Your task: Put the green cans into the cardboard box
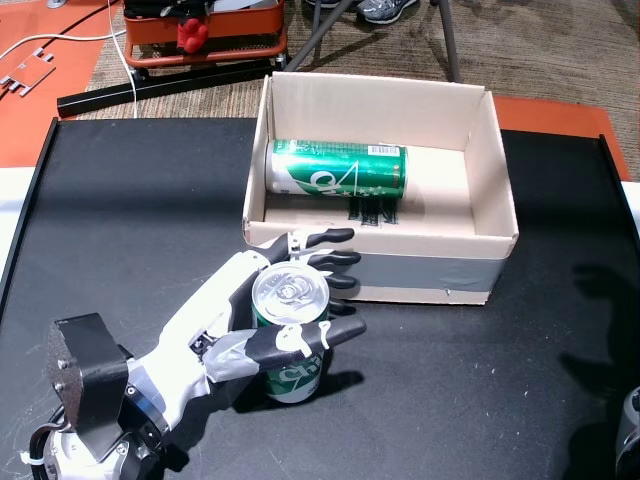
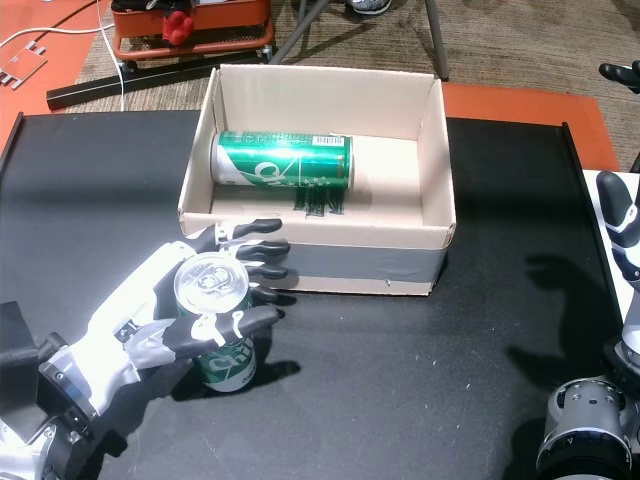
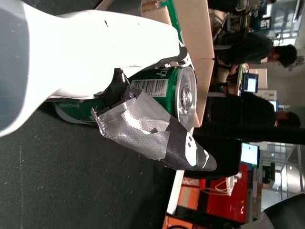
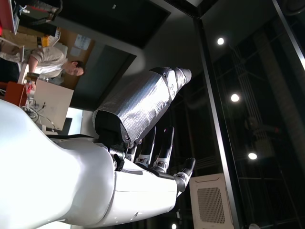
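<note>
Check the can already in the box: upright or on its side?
On its side. The green can in the cardboard box lies flat along the far wall, its label facing up in both head views; the other can stands upright outside, in the left hand.

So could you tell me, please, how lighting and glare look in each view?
Both head views: even light, sheen on the held can's top, soft shadows on the table. Left wrist view: can sharp, bright screens behind. Right wrist view: dark, ceiling lamps flare, open right hand lit.
</note>
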